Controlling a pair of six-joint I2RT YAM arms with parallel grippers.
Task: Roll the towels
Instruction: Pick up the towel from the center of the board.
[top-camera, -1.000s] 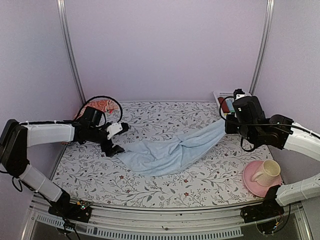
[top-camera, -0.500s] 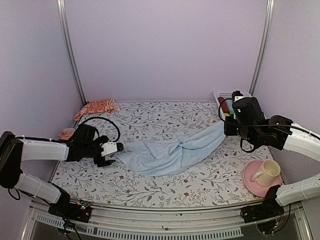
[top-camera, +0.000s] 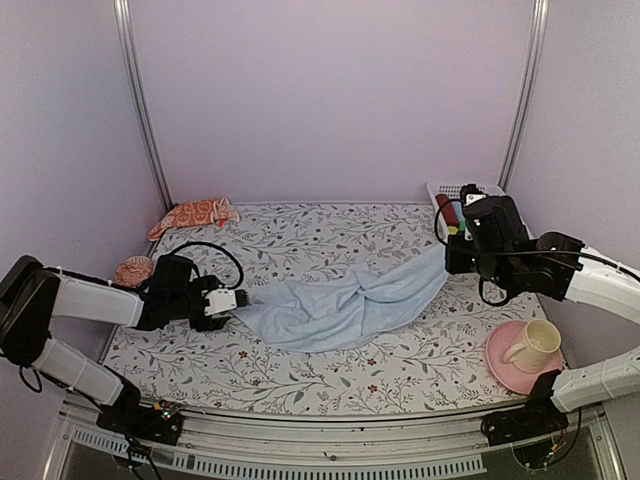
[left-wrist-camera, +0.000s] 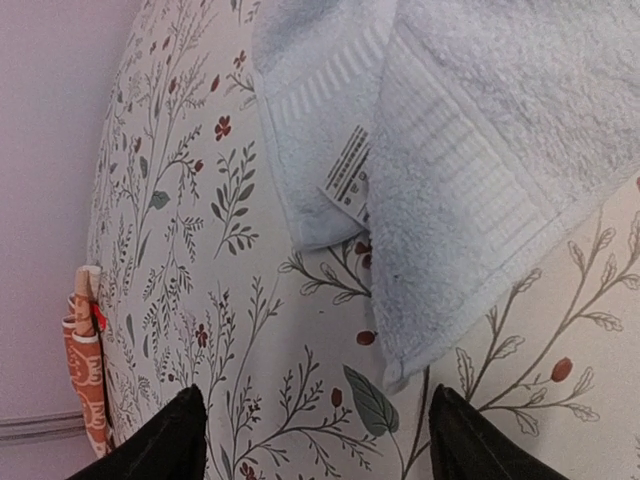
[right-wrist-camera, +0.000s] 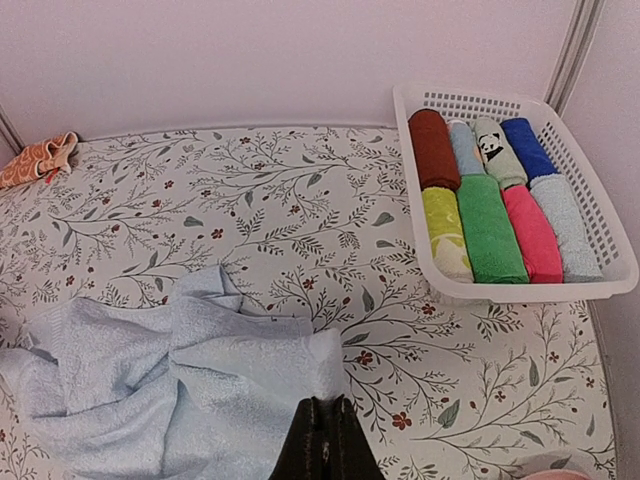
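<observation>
The light blue towel (top-camera: 340, 305) lies crumpled and stretched across the middle of the floral table. My right gripper (right-wrist-camera: 323, 430) is shut on its right corner, lifting that end (top-camera: 440, 262) well off the table. My left gripper (left-wrist-camera: 315, 440) is open, low over the table at the towel's left end (top-camera: 250, 305). A hemmed corner (left-wrist-camera: 400, 365) with a label lies just ahead of its two dark fingertips (left-wrist-camera: 185, 430), not touching them. The orange-red printed towel (top-camera: 195, 213) lies bunched at the back left corner and shows in the right wrist view (right-wrist-camera: 40, 158).
A white basket (right-wrist-camera: 510, 292) of several rolled towels stands at the back right. A pink saucer (top-camera: 500, 368) with a cream cup (top-camera: 533, 343) sits at the front right. A small pinkish object (top-camera: 132, 268) lies by the left edge.
My left gripper has dropped down and come to the towel's left corner, its jaws narrowing a little. The right gripper has held the towel corner nearly still.
</observation>
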